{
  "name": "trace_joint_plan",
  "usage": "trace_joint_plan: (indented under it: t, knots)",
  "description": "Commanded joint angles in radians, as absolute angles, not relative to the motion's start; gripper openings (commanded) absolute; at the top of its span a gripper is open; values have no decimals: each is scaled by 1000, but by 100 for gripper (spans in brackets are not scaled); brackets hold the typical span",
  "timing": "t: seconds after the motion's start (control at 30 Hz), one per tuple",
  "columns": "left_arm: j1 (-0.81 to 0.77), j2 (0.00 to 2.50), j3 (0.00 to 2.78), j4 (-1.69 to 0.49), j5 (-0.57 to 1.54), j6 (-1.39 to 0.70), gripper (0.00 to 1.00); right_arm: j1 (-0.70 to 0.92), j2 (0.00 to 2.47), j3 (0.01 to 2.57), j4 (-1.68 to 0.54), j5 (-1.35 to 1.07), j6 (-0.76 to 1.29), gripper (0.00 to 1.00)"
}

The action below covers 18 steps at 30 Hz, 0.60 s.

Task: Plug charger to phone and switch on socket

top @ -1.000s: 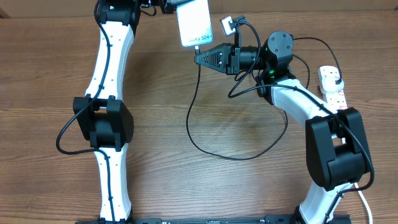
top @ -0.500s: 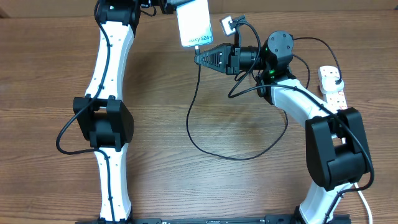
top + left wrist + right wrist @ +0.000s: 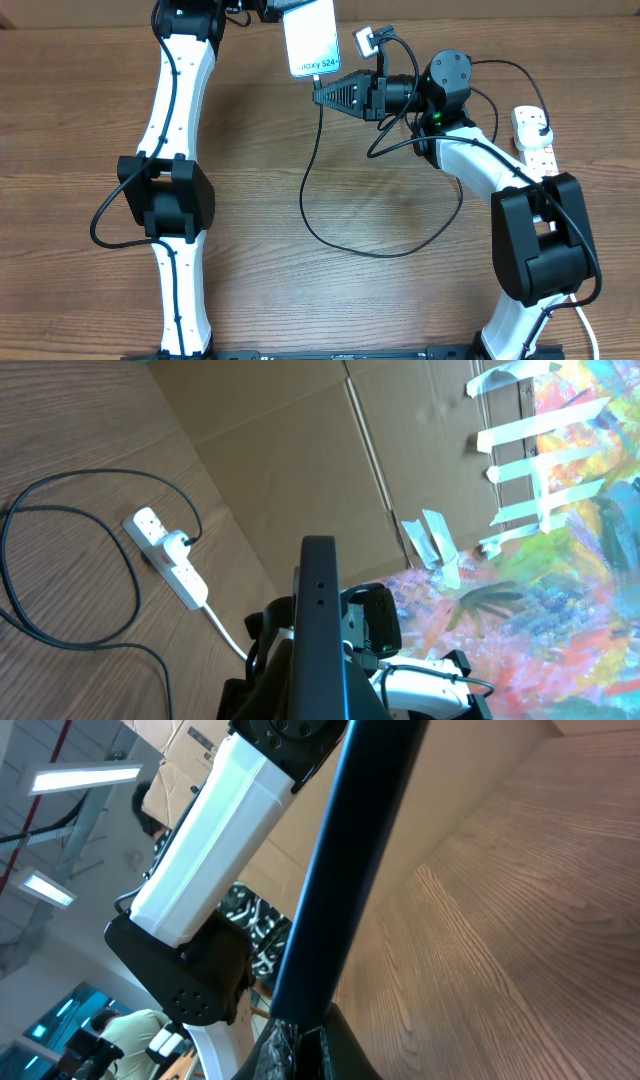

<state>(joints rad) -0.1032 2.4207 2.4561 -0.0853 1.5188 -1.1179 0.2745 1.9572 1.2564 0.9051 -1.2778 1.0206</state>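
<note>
The charger (image 3: 304,205), a thin black cable, lies in a wide loop across the middle of the tabletop (image 3: 80,280). Its white plug head sits in the white socket (image 3: 535,140) by the right edge. The right gripper (image 3: 318,90) is pinched together on the plug tip at the lettered short end of the phone (image 3: 312,38). The phone's pale, bright screen faces up at the far edge, where the left gripper (image 3: 283,10) is clamped on it.

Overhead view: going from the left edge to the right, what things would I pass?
Left arm → phone → right arm's round black joint → socket. The charger and right end effector overlap these, so they're omitted.
</note>
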Motion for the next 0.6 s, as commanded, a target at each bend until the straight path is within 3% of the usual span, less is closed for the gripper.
trace_joint_plan:
  t: [0.0, 0.57]
  knots:
    - [-99, 2415, 2476, -81, 1571, -1096, 4, 266, 1958, 1277, 912, -1265, 1024, 4]
    - [-100, 2415, 2476, -81, 1576, -1096, 4, 266, 1958, 1277, 911, -1224, 1048, 4]
